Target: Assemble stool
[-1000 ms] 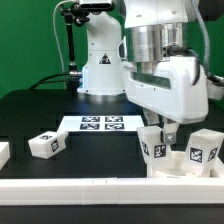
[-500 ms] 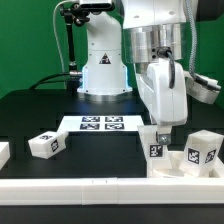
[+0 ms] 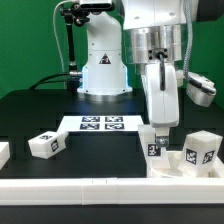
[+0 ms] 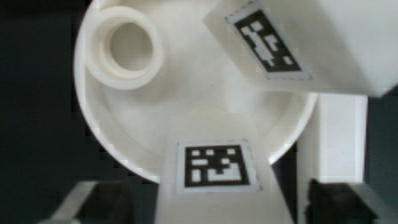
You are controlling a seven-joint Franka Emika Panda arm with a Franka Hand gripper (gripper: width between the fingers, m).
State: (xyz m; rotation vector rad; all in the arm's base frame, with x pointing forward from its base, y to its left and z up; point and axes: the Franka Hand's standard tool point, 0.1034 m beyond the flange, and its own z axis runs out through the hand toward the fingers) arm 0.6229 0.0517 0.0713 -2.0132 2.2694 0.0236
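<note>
The white round seat (image 3: 181, 166) lies at the exterior view's right, near the front rail. One tagged leg (image 3: 155, 143) stands on its left part and a second tagged leg (image 3: 198, 150) on its right part. My gripper (image 3: 158, 130) comes straight down on the left leg and is opening around it. In the wrist view the gripper (image 4: 217, 206) has its dark fingers (image 4: 98, 205) on both sides of that leg (image 4: 217, 165). Beyond it are the seat (image 4: 160, 110), with an open round socket (image 4: 128, 48), and the other leg (image 4: 270, 42).
A loose tagged leg (image 3: 45, 144) lies on the black table at the exterior view's left, with another white piece (image 3: 3, 152) at the left edge. The marker board (image 3: 100, 123) lies in the middle. A long white rail (image 3: 80, 186) runs along the front.
My wrist has turned about the vertical over the left leg, so the hand now shows narrow side on. The right leg has shifted slightly left.
</note>
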